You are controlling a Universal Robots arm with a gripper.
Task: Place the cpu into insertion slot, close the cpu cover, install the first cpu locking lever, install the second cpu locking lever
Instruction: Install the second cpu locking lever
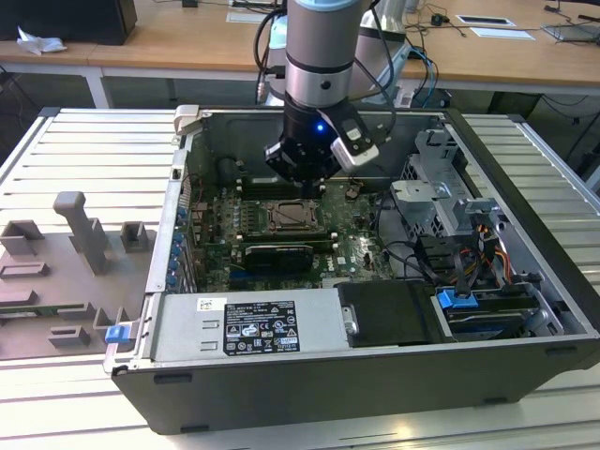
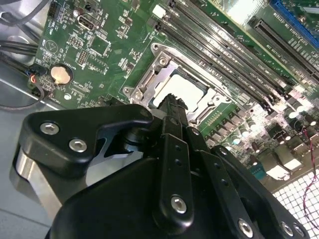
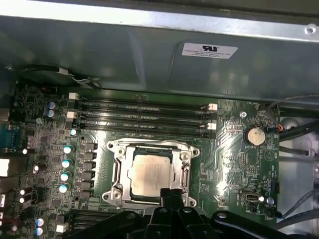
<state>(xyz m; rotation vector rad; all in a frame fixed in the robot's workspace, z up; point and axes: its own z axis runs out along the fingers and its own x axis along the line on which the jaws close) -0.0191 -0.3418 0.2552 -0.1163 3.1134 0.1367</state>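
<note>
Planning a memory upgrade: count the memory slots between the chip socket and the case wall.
4 memory slots, lying parallel between socket and case wall; others may hide under the pincer.

We see the open computer case [image 1: 375,309] from outside, high and a little far, looking down into it. Both wrist views look down close at the motherboard [image 3: 234,164], past the gripper [image 3: 171,193]. All three share the cpu [image 3: 152,172], which lies at 12 o'clock of the gripper in the first wrist view.

Open computer case [image 1: 525,234] on slatted table [image 1: 84,159], green motherboard [image 3: 234,164], coin battery [image 3: 255,135], memory slots [image 3: 144,117], grey fixtures [image 1: 80,230].
</note>
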